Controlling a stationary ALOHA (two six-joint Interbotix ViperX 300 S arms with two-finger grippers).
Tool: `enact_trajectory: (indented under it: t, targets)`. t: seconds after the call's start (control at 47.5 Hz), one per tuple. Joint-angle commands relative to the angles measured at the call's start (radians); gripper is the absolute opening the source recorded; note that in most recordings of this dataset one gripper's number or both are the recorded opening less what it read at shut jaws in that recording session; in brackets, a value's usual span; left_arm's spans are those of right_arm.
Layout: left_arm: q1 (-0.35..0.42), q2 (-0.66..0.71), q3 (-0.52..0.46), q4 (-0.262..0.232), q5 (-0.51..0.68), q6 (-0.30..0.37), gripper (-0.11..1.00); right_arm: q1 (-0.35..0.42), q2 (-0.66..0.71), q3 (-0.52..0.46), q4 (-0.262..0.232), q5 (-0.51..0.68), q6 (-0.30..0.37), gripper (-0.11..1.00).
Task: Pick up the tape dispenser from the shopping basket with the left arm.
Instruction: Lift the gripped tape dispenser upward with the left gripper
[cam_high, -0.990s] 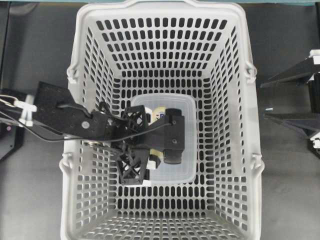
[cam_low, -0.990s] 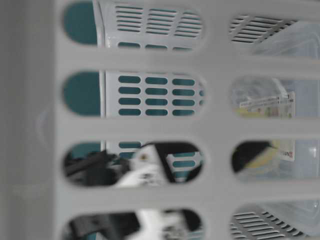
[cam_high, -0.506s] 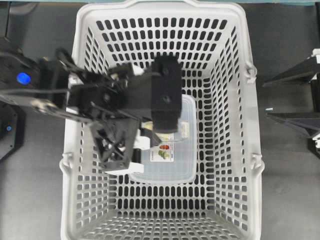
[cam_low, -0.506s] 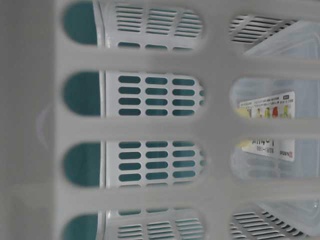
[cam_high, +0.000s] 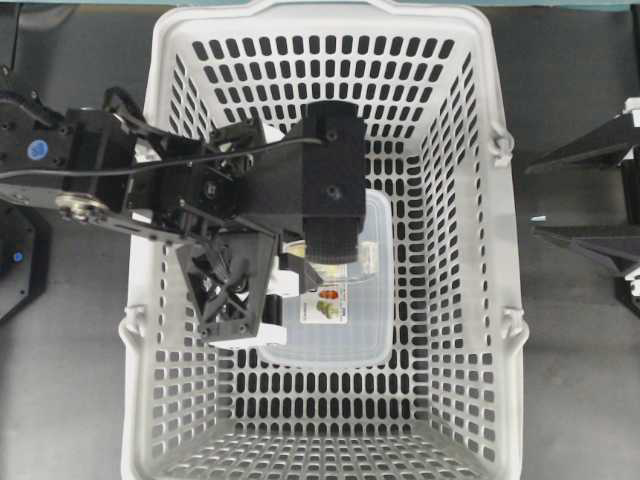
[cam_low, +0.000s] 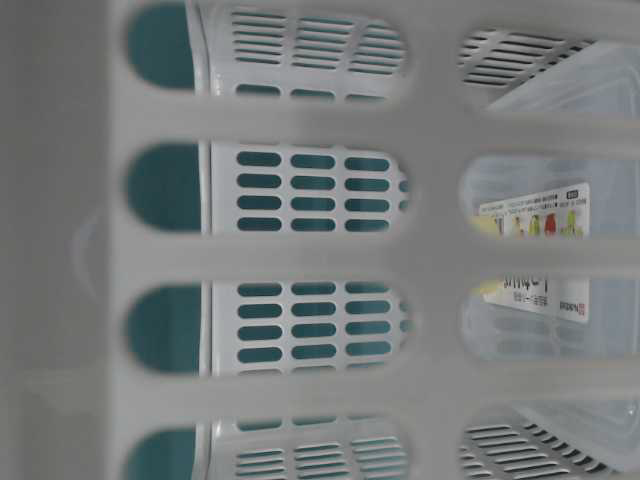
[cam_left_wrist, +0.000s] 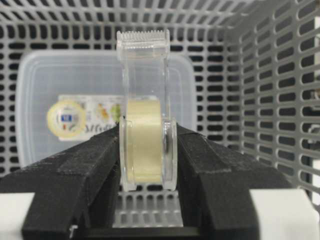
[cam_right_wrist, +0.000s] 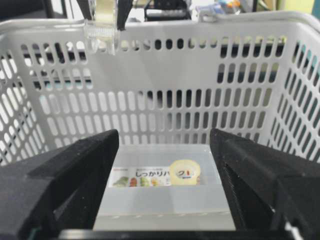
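Note:
The tape dispenser (cam_left_wrist: 145, 125) is a clear plastic holder with a yellowish roll and a toothed cutter at its top. My left gripper (cam_left_wrist: 146, 150) is shut on it, one black pad on each side of the roll. In the overhead view the left gripper (cam_high: 318, 262) hangs raised over the middle of the shopping basket (cam_high: 325, 12), and the wrist hides most of the dispenser. The right wrist view shows the tape dispenser (cam_right_wrist: 102, 25) up near the far rim of the basket (cam_right_wrist: 200, 25). My right gripper (cam_right_wrist: 164, 137) stands open and holds nothing.
A clear lidded box (cam_high: 340, 330) with a printed label lies flat on the basket floor, below the held dispenser; the box (cam_left_wrist: 75, 80) also shows behind it. The right arm (cam_high: 590, 200) waits outside the basket's right wall. Slotted walls (cam_left_wrist: 270, 100) enclose the box.
One second ago my left gripper was low over the box in the basket. It has risen with the tape dispenser in its jaws and has barely moved in the last half second.

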Motion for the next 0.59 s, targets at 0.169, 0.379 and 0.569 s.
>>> enact_trajectory:
  t: [0.169, 0.379, 0.569]
  targets:
    - [-0.002, -0.009, -0.011, 0.003, -0.021, -0.002, 0.28, 0.002, 0.003, -0.009, 0.003, -0.009, 0.002, 0.71]
    - [-0.002, -0.006, -0.006, 0.003, -0.038, -0.002, 0.28, 0.002, 0.003, -0.009, 0.003, -0.006, 0.002, 0.71]
    - [-0.005, -0.005, -0.002, 0.003, -0.038, -0.002, 0.28, 0.0, 0.003, -0.008, 0.005, -0.005, 0.002, 0.71]
